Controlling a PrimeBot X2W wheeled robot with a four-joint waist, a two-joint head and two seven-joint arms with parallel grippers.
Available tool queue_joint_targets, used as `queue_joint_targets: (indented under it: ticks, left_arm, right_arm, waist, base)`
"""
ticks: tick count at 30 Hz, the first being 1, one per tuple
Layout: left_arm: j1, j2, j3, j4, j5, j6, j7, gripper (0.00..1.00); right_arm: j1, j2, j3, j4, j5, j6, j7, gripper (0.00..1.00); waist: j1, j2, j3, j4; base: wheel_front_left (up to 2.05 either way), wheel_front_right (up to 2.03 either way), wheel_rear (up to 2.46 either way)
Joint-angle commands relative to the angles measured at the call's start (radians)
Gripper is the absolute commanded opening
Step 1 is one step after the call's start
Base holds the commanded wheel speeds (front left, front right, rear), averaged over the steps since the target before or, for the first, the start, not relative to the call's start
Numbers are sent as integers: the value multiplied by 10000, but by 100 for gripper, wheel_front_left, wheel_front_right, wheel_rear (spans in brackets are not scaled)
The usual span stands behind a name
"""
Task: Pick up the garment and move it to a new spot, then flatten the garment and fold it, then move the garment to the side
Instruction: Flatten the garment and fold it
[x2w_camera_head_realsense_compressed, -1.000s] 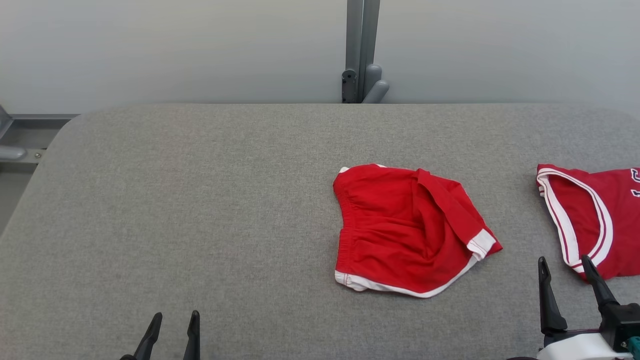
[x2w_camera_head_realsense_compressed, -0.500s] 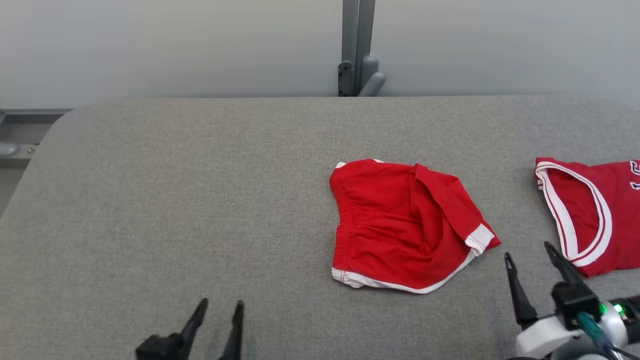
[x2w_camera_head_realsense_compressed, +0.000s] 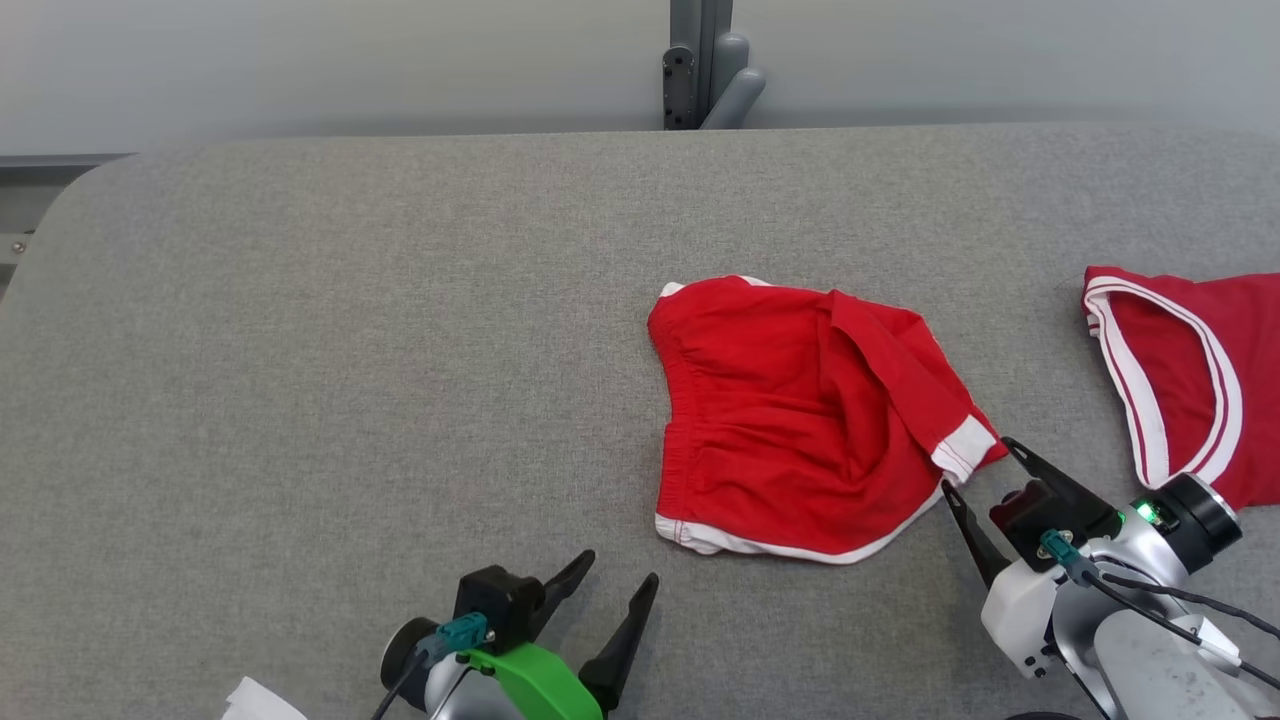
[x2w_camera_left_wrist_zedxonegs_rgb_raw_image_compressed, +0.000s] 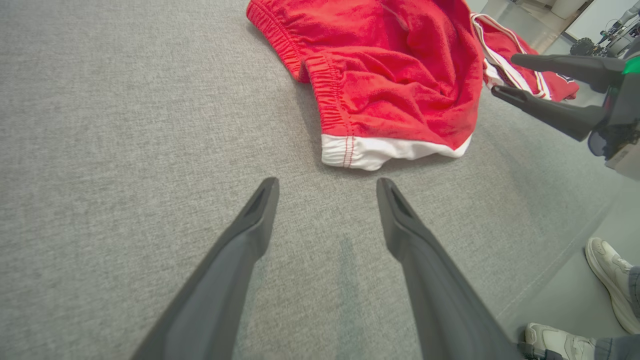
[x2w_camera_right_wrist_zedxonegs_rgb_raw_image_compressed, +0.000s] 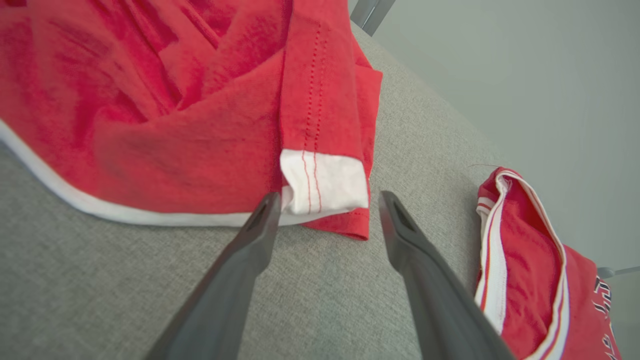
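The garment (x2w_camera_head_realsense_compressed: 790, 420) is a pair of red shorts with white trim, lying crumpled on the grey table (x2w_camera_head_realsense_compressed: 350, 350) right of centre. My right gripper (x2w_camera_head_realsense_compressed: 975, 465) stands open at its near right corner. In the right wrist view the right gripper (x2w_camera_right_wrist_zedxonegs_rgb_raw_image_compressed: 328, 196) has its fingertips either side of the white cuff of the garment (x2w_camera_right_wrist_zedxonegs_rgb_raw_image_compressed: 175, 115), just short of it. My left gripper (x2w_camera_head_realsense_compressed: 620, 568) is open, a little short of the near left hem. The left wrist view shows the left gripper (x2w_camera_left_wrist_zedxonegs_rgb_raw_image_compressed: 326, 182) empty, with the white hem of the garment (x2w_camera_left_wrist_zedxonegs_rgb_raw_image_compressed: 390, 85) just ahead and the right gripper (x2w_camera_left_wrist_zedxonegs_rgb_raw_image_compressed: 504, 74) beyond.
A second red garment, a jersey (x2w_camera_head_realsense_compressed: 1190, 390) with white and dark trim, lies at the table's right edge, close to my right arm. A grey post (x2w_camera_head_realsense_compressed: 700, 60) stands behind the table. A person's pale shoes (x2w_camera_left_wrist_zedxonegs_rgb_raw_image_compressed: 607, 270) are on the floor beside the table.
The head view has tilted down. Both grippers have come forward to the garment: the left one up and to the right, the right one leftward to the cuff corner. Both stay open.
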Motion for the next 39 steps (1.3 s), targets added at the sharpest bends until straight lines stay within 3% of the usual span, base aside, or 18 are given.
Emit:
queue_joint_targets:
  ticks: [1, 17, 32, 33, 35, 36, 37, 39]
  left_arm:
    - [-295, -52, -119, 271, -182, -11, -102, 100]
    - [-1915, -518, -1229, 2422, -1413, -12, -662, 100]
    - [-3028, -638, -2397, 3499, -2331, -13, -1288, 100]
    - [-3076, -641, -2460, 3538, -2363, -13, -1329, 100]
    - [-3151, -657, -2627, 3594, -2456, -13, -1397, 100]
    - [-3198, -666, -2704, 3621, -2511, -13, -1426, 100]
    - [-3223, -673, -2779, 3637, -2580, -13, -1460, 100]
    - [-3259, -679, -2948, 3674, -2706, -13, -1484, 100]
  right_arm:
    - [-198, -75, 68, 139, 98, -20, -58, 100]
    - [-837, 62, 367, 603, 227, -20, -333, 98]
    - [-1276, 135, 647, 586, 274, -20, -373, 93]
    - [-1290, 130, 663, 567, 282, -20, -368, 91]
    - [-1293, 119, 675, 545, 316, -20, -354, 78]
    - [-1284, 112, 681, 531, 333, -20, -351, 67]
    - [-1276, 99, 692, 522, 361, -20, -349, 49]
    - [-1272, 76, 694, 508, 396, -20, -337, 40]
  waist:
    - [0, -1, 46, 7]
    - [0, -1, 343, -162]
    - [0, -1, 623, -428]
    - [0, -1, 636, -440]
    - [0, -1, 650, -457]
    - [0, -1, 650, -465]
    - [0, -1, 649, -472]
    - [0, -1, 644, -482]
  base:
    - [0, 0, 0]
    - [0, 0, 0]
    - [0, 0, 0]
    - [0, 0, 0]
    - [0, 0, 0]
    - [0, 0, 0]
    - [0, 0, 0]
    - [0, 0, 0]
